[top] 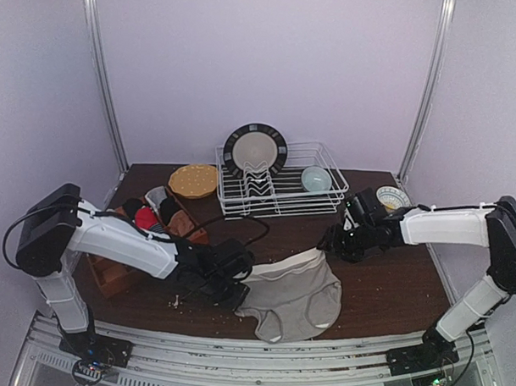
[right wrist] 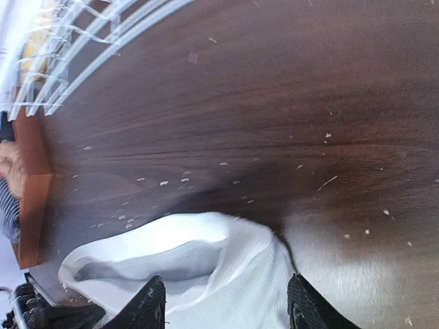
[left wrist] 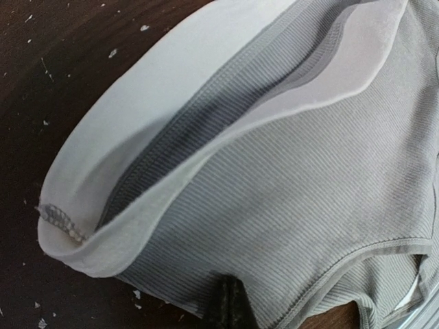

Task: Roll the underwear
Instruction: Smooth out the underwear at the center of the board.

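A grey-beige underwear (top: 292, 297) with a pale waistband lies spread on the dark wooden table (top: 382, 282). My left gripper (top: 240, 281) is at its left waistband corner. In the left wrist view the dark fingers (left wrist: 230, 301) are pressed together on the ribbed cloth (left wrist: 288, 192). My right gripper (top: 331, 244) is at the right waistband corner. In the right wrist view its fingers (right wrist: 154, 301) stand wide apart, with the pale waistband (right wrist: 206, 253) between them. Other underwear, red (top: 145, 216), black, striped and orange-brown, sits in a wooden box (top: 111, 277) at the left.
A white wire dish rack (top: 279, 189) at the back holds a striped-rim plate (top: 254, 149) and a pale bowl (top: 316, 178). A yellow plate (top: 193, 181) lies left of it, a small dish (top: 392, 198) to the right. Crumbs dot the table.
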`<action>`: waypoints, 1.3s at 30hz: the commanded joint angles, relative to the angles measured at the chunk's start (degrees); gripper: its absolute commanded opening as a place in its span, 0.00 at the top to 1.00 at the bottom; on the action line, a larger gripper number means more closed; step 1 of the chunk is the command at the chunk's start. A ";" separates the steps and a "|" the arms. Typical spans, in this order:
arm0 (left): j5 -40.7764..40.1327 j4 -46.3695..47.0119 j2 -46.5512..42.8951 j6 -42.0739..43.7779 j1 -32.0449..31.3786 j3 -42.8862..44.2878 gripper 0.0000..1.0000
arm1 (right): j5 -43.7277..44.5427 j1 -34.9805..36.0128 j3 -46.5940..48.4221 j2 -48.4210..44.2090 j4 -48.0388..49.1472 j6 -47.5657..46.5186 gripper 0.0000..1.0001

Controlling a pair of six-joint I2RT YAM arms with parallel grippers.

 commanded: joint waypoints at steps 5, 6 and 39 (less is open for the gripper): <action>-2.25 -2.27 -3.66 1.80 0.01 3.72 1.00 | 6.23 7.01 -3.65 -14.51 -5.45 -10.17 0.56; -1.68 -1.95 -3.39 2.15 0.36 4.25 1.00 | 6.03 7.89 -4.22 -13.80 -4.76 -11.04 0.66; 11.84 3.15 -4.91 -2.30 13.60 5.61 0.46 | 9.99 21.77 -7.80 -13.91 -5.42 -14.87 0.63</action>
